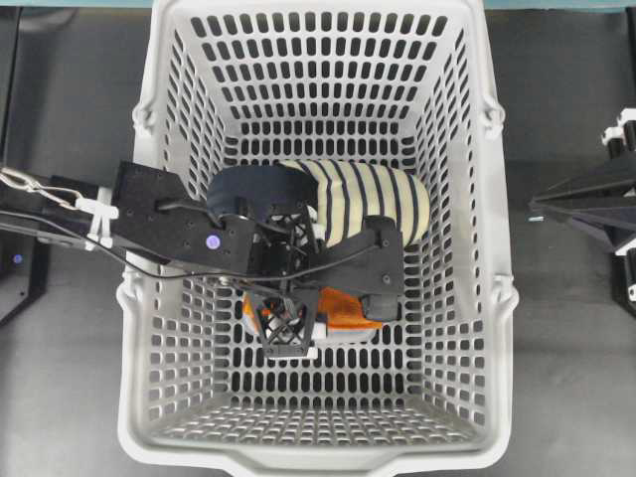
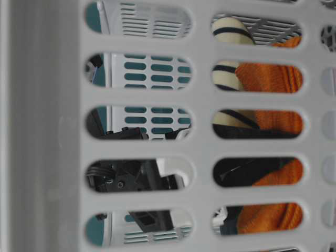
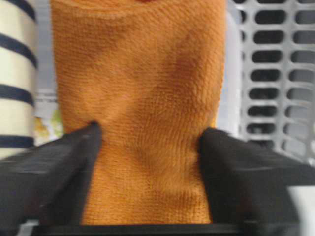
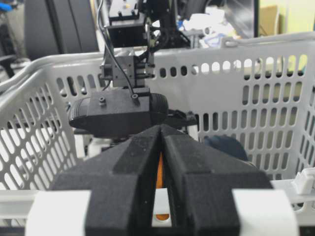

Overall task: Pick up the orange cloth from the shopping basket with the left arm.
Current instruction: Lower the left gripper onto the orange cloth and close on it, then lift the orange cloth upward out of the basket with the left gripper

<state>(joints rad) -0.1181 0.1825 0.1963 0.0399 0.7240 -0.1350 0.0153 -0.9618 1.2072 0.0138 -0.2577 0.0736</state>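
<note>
Jaws: left gripper (image 3: 150, 142) pinching orange cloth (image 3: 142, 98) between them | right gripper (image 4: 161, 142) pressed together

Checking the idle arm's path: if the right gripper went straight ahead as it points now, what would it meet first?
Most likely the shopping basket wall: the right gripper, jaws closed, points at it from outside. The left arm is beyond, though depth is unclear.

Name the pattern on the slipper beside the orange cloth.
Cream with navy stripes on the slipper; clearest in the overhead view.

Striped slipper (image 1: 370, 199) crowds the basket (image 1: 487, 248) middle; front floor open.
</note>
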